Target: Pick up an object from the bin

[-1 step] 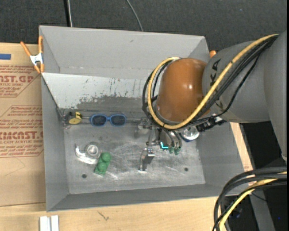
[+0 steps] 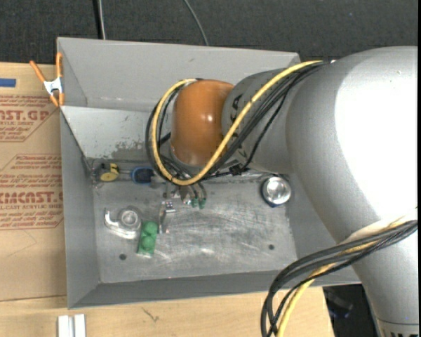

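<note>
- The gripper hangs low over the middle of the bin. Most of it is hidden behind the orange cover and the loop of black and yellow cables on the wrist.
- Only a thin metal tip shows below the cables, so I cannot tell whether the gripper is spread or pressed together, or whether anything is pinched in it.
- The big silver arm fills the right of the frame. It covers part of the bin's right wall.
- The nearest thing is a green plastic piece, lying on the floor just below and to the left of the tip, in the lower left part of the bin.
- Just left of that lies a clear round piece, partly see-through and hard to outline against the grey floor.
- A small green bit sits just right of the tip. Its shape is too small to make out.
- A shiny silver round cap lies near the arm on the right, apart from the gripper. Any marking on it is too small to read.
- At the foot of the back wall, upper left of the floor, lie a yellow piece and a blue piece. The blue one is partly behind the cables.
</note>
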Tool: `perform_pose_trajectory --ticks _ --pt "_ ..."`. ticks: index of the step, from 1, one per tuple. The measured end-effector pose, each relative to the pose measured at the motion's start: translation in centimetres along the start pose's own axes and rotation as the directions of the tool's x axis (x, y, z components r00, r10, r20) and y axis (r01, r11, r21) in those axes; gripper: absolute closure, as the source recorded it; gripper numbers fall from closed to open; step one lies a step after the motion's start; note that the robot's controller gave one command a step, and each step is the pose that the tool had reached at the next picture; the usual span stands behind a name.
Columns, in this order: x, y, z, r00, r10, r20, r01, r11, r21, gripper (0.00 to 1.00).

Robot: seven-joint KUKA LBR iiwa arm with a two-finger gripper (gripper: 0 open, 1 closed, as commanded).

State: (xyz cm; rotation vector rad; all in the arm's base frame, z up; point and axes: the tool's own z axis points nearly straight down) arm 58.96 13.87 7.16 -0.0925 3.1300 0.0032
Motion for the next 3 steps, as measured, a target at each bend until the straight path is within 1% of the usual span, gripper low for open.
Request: perform_pose_trajectory --ticks 1,2,3 --pt "3.7 10.8 -1.1 0.982 -0.189 -0.008 0.189 0.982 -0.004 0.0" --pt "3.5 10.5 -1.2 0.983 -0.184 -0.009 0.184 0.983 -0.003 1.0" --pt "3.0 10.6 -15.4 0.981 -0.193 0.001 0.193 0.981 -0.001 1.0"
